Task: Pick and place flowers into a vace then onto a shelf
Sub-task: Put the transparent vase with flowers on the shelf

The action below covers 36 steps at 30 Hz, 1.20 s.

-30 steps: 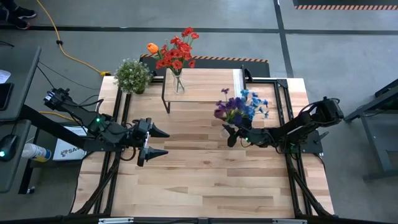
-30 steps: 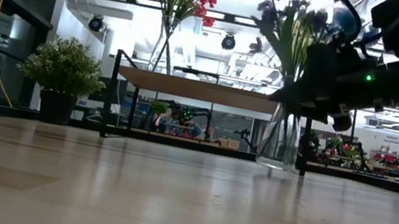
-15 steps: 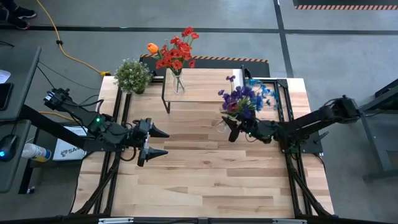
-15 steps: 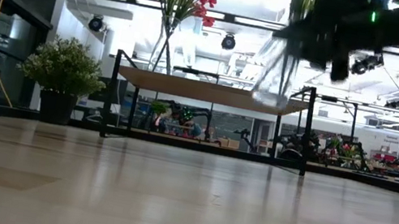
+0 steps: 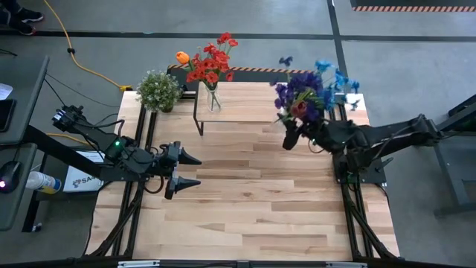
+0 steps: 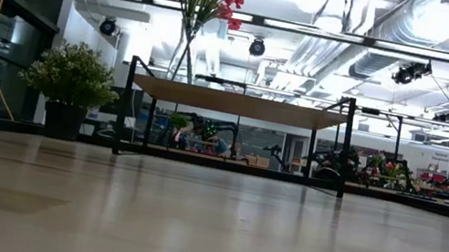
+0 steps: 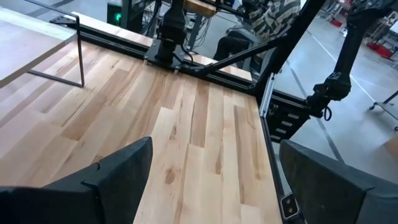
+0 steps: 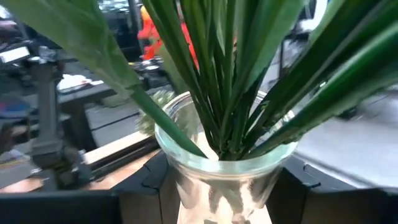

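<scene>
Carrying the glass vase (image 8: pixel 224 180) of blue-purple flowers (image 5: pixel 305 93) pinched in the right gripper (image 5: pixel 294 138) above the shelf's (image 5: pixel 245 104) right end, top-heavy, could tip; left gripper (image 5: pixel 190 170) spread, idle.

1 vase (image 5: pixel 213 99) of flowers (image 5: pixel 210 61) stands on the shelf's (image 5: pixel 245 112) left end; a potted plant (image 5: pixel 158 90) sits left of it on the table (image 5: pixel 245 201).

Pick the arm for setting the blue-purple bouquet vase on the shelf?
Right. The right gripper already holds the glass vase of blue and purple flowers raised by the shelf. The left gripper sits open and empty, farther off.
</scene>
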Each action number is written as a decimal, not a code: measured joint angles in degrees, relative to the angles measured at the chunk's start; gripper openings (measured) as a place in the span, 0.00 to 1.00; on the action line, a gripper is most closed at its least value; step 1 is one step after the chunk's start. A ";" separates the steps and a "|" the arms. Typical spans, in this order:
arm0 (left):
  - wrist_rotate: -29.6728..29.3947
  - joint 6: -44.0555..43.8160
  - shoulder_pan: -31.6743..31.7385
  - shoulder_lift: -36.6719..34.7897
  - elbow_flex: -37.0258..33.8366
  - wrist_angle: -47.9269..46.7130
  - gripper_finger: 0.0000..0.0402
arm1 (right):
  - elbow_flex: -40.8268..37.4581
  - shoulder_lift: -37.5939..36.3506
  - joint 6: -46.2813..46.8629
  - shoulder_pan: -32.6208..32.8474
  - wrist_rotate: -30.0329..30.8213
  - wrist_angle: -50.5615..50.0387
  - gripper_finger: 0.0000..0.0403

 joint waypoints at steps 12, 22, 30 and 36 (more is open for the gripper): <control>-0.11 -0.01 0.00 0.00 0.00 0.07 0.95 | 8.59 0.39 -2.90 -10.77 -5.02 -4.92 0.41; -0.46 -0.07 0.00 0.00 0.00 0.09 0.95 | 8.59 1.62 0.24 -27.44 -21.25 -5.17 0.41; -1.83 -0.34 0.00 0.00 0.00 0.13 0.95 | 8.59 8.44 1.69 -35.54 -31.70 -1.98 0.41; -2.12 -0.38 0.02 0.00 0.00 0.15 0.95 | 8.59 14.86 1.65 -37.65 -33.97 0.53 0.41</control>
